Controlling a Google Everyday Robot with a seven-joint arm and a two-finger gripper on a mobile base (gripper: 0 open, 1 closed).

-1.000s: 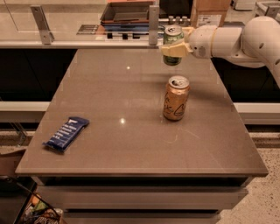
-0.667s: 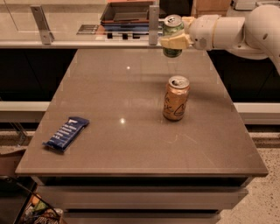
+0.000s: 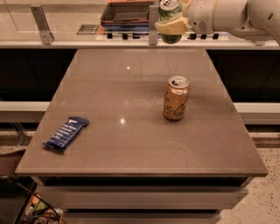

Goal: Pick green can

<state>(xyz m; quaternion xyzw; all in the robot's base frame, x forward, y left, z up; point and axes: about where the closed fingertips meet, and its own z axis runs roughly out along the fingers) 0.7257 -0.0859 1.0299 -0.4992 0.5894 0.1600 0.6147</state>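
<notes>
Upper right of frame: white robot arm (image 3: 227, 15) runs off the right edge. Its gripper (image 3: 171, 25) pinches the slim green aluminium can (image 3: 168, 11) at top centre, above the table's far edge and off the surface. A cream finger (image 3: 168, 27) covers the can's middle band; only the silver top and green bottom show, top rim cut by the frame.

Grey-brown stone-look tabletop (image 3: 131, 87): an orange-gold drink can (image 3: 176, 98) stands upright right of centre, and a flat blue snack packet (image 3: 65, 133) lies at lower left.

Behind, a pale counter with a dark tray (image 3: 127, 11). Speckled floor (image 3: 262, 205) at lower right. Clutter at bottom left is unreadable.
</notes>
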